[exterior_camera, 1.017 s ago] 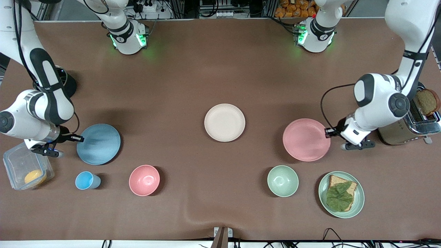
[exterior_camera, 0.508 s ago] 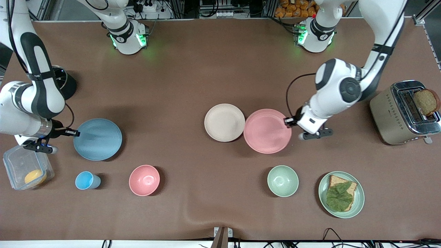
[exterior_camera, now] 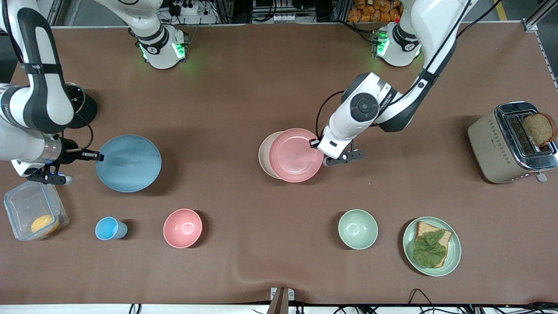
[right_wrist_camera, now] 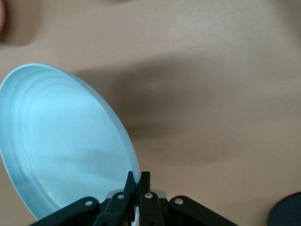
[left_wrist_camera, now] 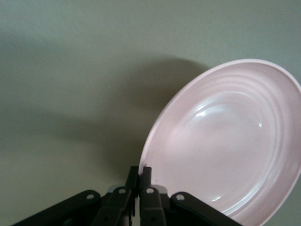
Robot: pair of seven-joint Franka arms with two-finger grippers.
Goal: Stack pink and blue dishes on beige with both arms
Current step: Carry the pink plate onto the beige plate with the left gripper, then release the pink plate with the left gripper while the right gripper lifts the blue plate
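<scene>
Brown table covering [exterior_camera: 244, 87] lies under our pink plate [exterior_camera: 295, 155], which hangs over the beige plate [exterior_camera: 263, 153] and hides most of it, rim pinched by our left gripper [exterior_camera: 314, 143]. Toward the right arm's end from it, the right gripper [exterior_camera: 98, 156] clamps the lifted blue plate [exterior_camera: 128, 163].

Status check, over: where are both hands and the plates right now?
Left hand shut on flat round pale pink plate, over cream-beige plate, covering most of it. Right hand shut on light blue plate, toward the right arm's end. Nothing between them.
</scene>
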